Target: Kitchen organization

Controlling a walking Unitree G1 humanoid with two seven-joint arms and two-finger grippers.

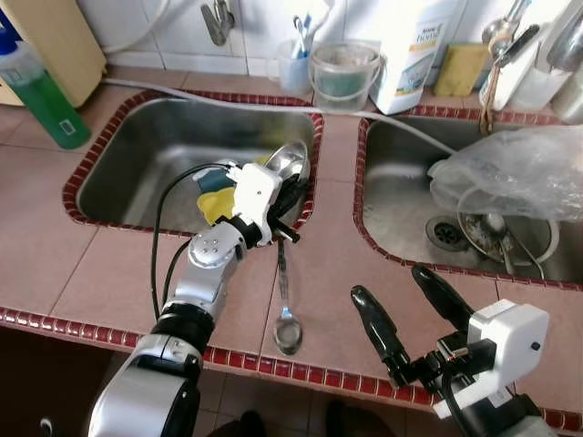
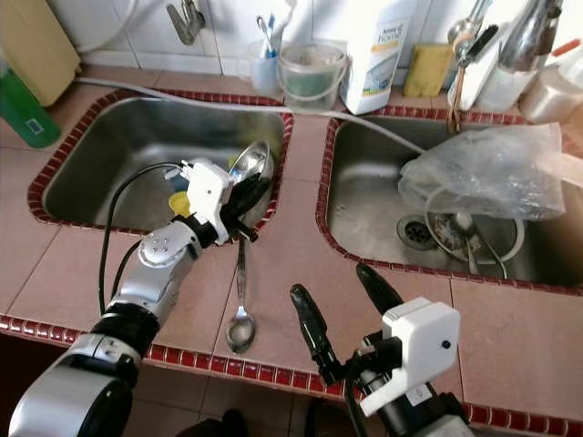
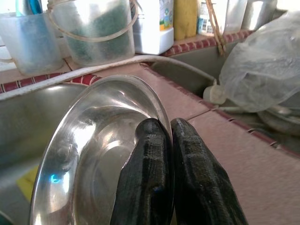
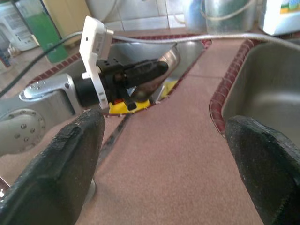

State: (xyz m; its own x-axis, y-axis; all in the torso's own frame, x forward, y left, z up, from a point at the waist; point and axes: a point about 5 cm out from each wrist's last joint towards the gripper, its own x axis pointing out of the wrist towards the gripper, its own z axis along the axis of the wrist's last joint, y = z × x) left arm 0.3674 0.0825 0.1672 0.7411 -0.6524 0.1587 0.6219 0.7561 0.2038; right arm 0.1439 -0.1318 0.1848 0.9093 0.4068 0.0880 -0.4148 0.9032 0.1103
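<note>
- The left gripper (image 1: 290, 196) has its 2 black fingers (image 3: 147, 178) pinched on the rim of a steel bowl (image 1: 284, 164), which leans at the right edge of the left sink (image 1: 118, 173).
- The bowl looks shiny, round, thin, light, hard and probably slippery, so the rim is the best place to hold.
- A spoon (image 1: 285, 314) lies on the counter (image 1: 55, 237) just below.
- The right gripper (image 1: 414, 309) hangs wide open, holding nothing.

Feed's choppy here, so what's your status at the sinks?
Left gripper shut on steel bowl rim, bowl tilted at left sink edge. Right gripper open, over counter. Spoon lying on counter below bowl.
</note>
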